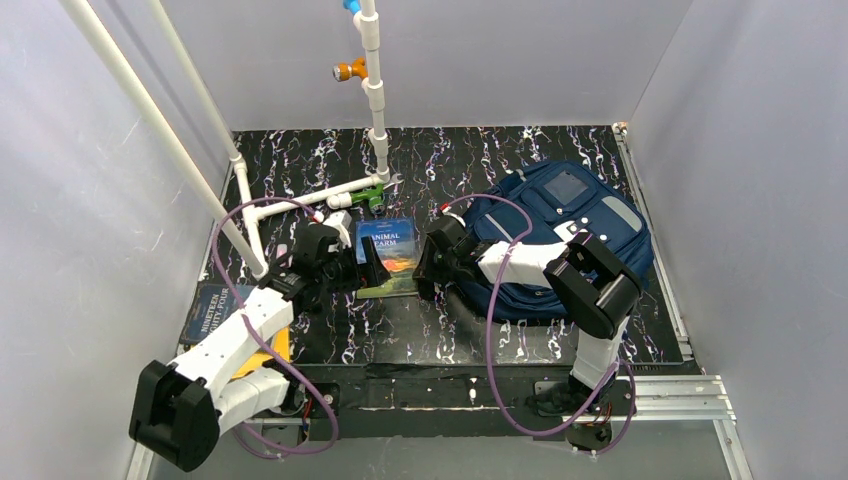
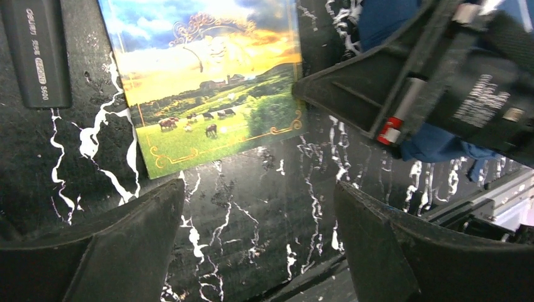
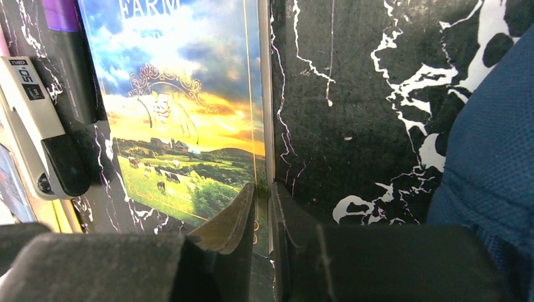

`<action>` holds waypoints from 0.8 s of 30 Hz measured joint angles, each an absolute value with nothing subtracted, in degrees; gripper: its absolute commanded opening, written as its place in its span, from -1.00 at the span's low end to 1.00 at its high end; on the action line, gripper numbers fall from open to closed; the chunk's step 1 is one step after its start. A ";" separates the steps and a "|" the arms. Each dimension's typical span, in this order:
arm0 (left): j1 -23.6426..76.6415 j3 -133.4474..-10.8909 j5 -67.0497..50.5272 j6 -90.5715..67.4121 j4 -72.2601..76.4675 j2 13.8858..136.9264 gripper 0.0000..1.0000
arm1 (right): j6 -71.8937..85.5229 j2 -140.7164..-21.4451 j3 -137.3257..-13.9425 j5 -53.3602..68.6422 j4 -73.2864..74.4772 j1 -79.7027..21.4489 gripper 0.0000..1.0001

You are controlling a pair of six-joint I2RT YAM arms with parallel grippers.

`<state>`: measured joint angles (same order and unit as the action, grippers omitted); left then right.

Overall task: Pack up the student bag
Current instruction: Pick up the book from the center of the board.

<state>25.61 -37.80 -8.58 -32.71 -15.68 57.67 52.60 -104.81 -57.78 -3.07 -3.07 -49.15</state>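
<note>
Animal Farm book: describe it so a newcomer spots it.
On the black marbled table, left of the student bag, the Animal Farm book lies between left hand and right hand. Its sky-and-pasture cover sets it apart from the dark blue book far left.

A book is shown flat on a black marbled table, flanked by the left gripper and right gripper; a navy student bag is laid alongside.
</note>
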 measured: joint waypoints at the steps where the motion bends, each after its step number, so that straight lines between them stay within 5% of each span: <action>1: 25.61 -36.93 -8.45 -32.97 -14.26 58.57 0.58 | 52.62 -104.79 -57.63 -3.05 -3.38 -49.15 -0.46; 12: 26.35 -35.18 1.37 -35.07 -6.83 74.22 0.73 | 52.34 -104.75 -57.54 -2.02 -4.69 -49.12 -0.21; 24: 27.40 -35.11 3.70 -38.81 -1.08 77.58 0.69 | 52.14 -104.79 -57.54 1.87 -4.69 -48.23 -0.26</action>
<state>27.40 -35.11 3.70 -38.81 -1.08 77.58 52.14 -104.79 -57.54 1.87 -4.69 -48.23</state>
